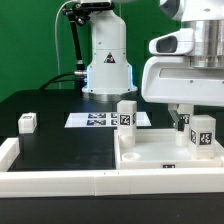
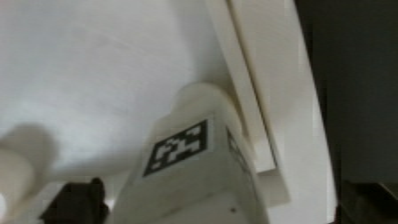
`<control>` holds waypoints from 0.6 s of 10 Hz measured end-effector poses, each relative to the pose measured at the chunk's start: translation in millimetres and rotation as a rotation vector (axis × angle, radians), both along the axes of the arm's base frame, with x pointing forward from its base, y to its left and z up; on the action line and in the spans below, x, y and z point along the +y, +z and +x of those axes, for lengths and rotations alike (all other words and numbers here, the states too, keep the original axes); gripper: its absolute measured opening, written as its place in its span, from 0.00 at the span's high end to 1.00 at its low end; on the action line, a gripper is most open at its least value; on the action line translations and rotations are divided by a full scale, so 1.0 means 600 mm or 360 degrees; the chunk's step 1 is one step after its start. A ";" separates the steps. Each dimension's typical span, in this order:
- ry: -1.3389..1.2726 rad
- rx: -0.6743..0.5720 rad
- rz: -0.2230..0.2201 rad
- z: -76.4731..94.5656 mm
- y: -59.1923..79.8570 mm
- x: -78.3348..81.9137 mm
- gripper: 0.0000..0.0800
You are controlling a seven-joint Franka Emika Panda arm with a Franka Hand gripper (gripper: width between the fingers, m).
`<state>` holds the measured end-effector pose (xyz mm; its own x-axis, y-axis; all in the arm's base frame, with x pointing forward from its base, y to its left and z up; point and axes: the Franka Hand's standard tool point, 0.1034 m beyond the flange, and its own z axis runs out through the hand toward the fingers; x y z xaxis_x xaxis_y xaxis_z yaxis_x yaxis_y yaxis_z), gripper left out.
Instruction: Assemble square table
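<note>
**Inspector:** Where is the square table [image 1: 160, 157] standing, and how far along is it?

**Assistant:** The slab is lying against the border bars [image 1: 60, 180], rim up; three legs [image 1: 127, 117] are standing upright on it, apparently fitted; a fourth leg [image 1: 27, 123] is lying loose, well apart from the slab.

**Inspector:** The gripper [image 1: 183, 118]?

**Assistant:** It is hovering over the slab beside one leg [image 2: 178, 160], jaws spread, pinching nothing; one leg seems to be outstanding.

hand [image 1: 181, 117] mostly hidden behind wrist housing, tabletop [image 1: 150, 155] cropped at edge
</note>
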<state>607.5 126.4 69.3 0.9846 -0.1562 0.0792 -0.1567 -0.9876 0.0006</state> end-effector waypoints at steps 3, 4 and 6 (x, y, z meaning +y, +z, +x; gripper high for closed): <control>0.0286 0.0003 -0.0025 0.001 0.000 -0.006 0.19; 0.0295 0.0003 -0.0029 0.001 0.001 -0.004 0.19; 0.0290 0.0004 -0.0028 0.001 0.000 -0.005 0.33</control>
<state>608.2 123.3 69.2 0.9966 0.0259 0.0778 0.0246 -0.9995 0.0185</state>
